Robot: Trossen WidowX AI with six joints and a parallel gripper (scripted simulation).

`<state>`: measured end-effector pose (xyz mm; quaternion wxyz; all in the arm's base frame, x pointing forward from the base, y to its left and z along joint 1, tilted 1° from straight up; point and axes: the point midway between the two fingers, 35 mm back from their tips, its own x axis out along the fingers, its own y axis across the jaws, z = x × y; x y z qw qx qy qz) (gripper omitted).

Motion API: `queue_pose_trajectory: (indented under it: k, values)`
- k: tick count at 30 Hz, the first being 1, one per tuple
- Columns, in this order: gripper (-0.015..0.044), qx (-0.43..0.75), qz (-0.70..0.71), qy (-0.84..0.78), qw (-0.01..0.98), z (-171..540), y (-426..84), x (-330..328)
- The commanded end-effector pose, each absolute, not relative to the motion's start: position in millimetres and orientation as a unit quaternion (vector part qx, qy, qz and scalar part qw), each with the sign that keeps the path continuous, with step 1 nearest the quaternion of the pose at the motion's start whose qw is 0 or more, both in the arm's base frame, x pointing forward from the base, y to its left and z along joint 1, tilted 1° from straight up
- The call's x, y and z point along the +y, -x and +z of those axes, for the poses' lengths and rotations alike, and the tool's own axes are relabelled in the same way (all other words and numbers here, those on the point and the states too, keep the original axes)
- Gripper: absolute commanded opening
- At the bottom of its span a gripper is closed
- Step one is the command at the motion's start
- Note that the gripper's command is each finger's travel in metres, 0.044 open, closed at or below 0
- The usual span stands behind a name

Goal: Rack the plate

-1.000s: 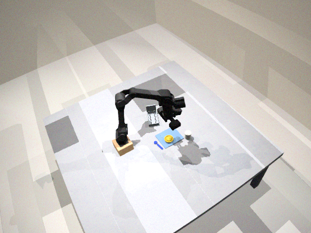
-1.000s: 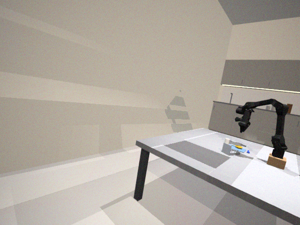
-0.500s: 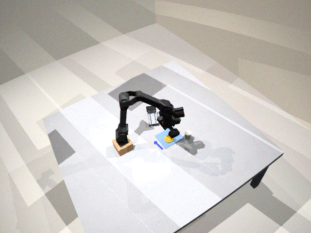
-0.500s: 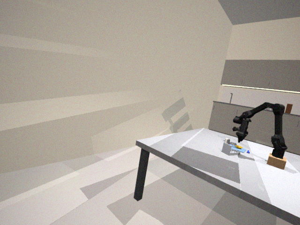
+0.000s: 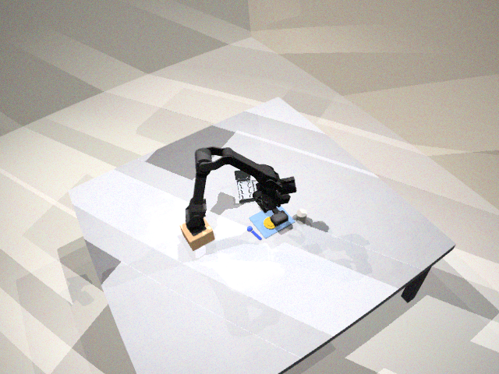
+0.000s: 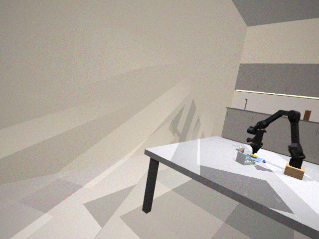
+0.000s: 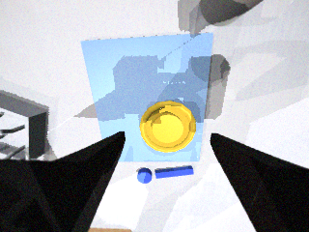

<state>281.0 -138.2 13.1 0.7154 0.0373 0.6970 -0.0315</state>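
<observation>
— The gripper (image 7: 166, 145) hangs low in the wrist frame, fingers spread wide, nothing between them; the yellow plate (image 7: 167, 127) lies flat on the blue mat (image 7: 145, 68) mid-frame.

— And the dish rack (image 7: 24, 126)?

— Cut off at the left edge; its slots are hard to make out; a blue spoon (image 7: 166, 173) lies below the mat, a white cup (image 5: 302, 213) above it on the white table (image 5: 362, 225).

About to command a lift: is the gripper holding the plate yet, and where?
Nothing is held. The gripper is open above the yellow plate, which lies flat on the blue mat.
</observation>
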Motion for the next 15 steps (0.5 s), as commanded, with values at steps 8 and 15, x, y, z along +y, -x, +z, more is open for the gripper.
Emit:
queue_pose_trajectory:
  k: [8,15]
  values:
    - [0.04,0.699,-0.033,-0.038,0.714,-5.8,-280.2,-139.1]
    - [0.04,0.699,-0.033,-0.038,0.714,-17.0,-279.8,-139.3]
